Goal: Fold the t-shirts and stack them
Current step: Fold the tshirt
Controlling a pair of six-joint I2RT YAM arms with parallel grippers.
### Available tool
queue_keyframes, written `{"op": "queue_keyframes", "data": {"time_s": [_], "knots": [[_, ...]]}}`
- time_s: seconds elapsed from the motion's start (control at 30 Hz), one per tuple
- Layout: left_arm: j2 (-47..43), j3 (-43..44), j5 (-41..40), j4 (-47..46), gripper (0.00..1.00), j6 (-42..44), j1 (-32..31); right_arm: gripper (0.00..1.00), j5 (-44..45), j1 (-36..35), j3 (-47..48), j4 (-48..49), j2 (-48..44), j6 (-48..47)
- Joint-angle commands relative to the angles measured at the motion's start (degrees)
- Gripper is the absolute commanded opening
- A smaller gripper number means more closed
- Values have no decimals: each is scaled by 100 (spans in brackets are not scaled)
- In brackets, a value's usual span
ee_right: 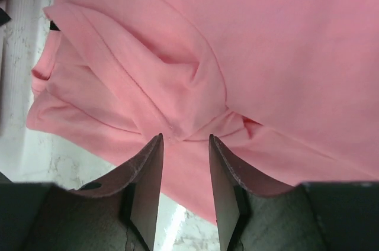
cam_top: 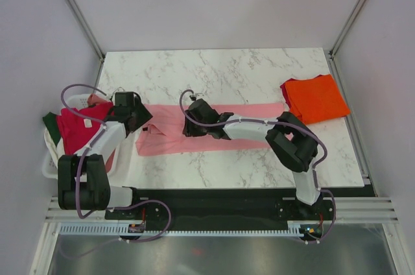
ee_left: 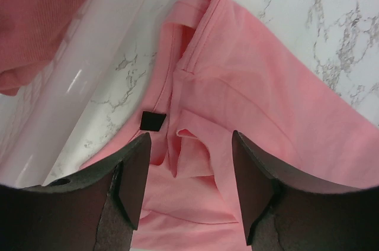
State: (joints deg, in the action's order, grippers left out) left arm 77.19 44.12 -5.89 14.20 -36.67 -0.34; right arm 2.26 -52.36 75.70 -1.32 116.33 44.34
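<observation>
Hovering over the light pink t-shirt [cam_top: 165,140] on the marble table [cam_top: 259,80].
Holding left gripper [ee_left: 189,144] and right gripper [ee_right: 185,144] parted, gripping nothing, above its rumpled folds; showing folded orange t-shirt [cam_top: 314,98] far right, crimson-red t-shirt [cam_top: 78,129] and dark green t-shirt [cam_top: 50,122] heaping in white basket [cam_top: 48,166].

No legible text; small black tag [ee_left: 151,121] on pink t-shirt [ee_left: 266,115] unreadable

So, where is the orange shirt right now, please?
The orange shirt lies folded at the table's far right in the top view, by the pink shirt's right end.
</observation>
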Motion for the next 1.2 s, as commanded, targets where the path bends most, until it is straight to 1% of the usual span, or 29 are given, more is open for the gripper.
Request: {"op": "queue_keyframes", "data": {"time_s": [0.0, 0.07, 0.13, 0.23, 0.5, 0.63, 0.7, 0.73, 0.8, 0.83, 0.93, 1.17], "knots": [[-239, -201, -44, -215, 64, -25, 25, 44, 801, -11, 252, -596, -804, -1957], [-274, -272, 61, -303, 64, -16, 25, 44, 1301, -11, 278, -737, -1086, -2524], [-292, -351, 123, -434, 64, -42, 25, 44, 1513, -3, 235, -738, -1287, -3025], [-275, -413, 123, -575, 64, -156, 25, 43, 1278, -2, 226, -545, -1254, -3220], [-274, -861, 62, -936, 64, -798, 25, 41, 653, -143, 349, -246, -779, -3185], [-222, -975, -26, -1050, 65, -992, 25, 46, 723, -371, 357, -105, -612, -3422], [-187, -949, -35, -1033, 65, -974, 25, 46, 863, -512, 401, -35, -525, -3493], [-195, -905, -113, -955, 65, -887, 199, 45, 872, -556, 445, -52, -393, -3511], [-248, -861, -158, -866, 65, -825, 227, 42, 916, -670, 673, -166, -122, -3537], [-283, -870, -193, -848, 65, -807, 236, 38, 951, -705, 778, -236, -24, -3572], [-345, -879, -246, -813, 64, -790, 280, 37, 1100, -872, 1174, -500, 293, -3677], [-239, -861, -114, -796, 62, -772, 421, 39, 1189, -952, 1263, -606, 460, -3704]]}}
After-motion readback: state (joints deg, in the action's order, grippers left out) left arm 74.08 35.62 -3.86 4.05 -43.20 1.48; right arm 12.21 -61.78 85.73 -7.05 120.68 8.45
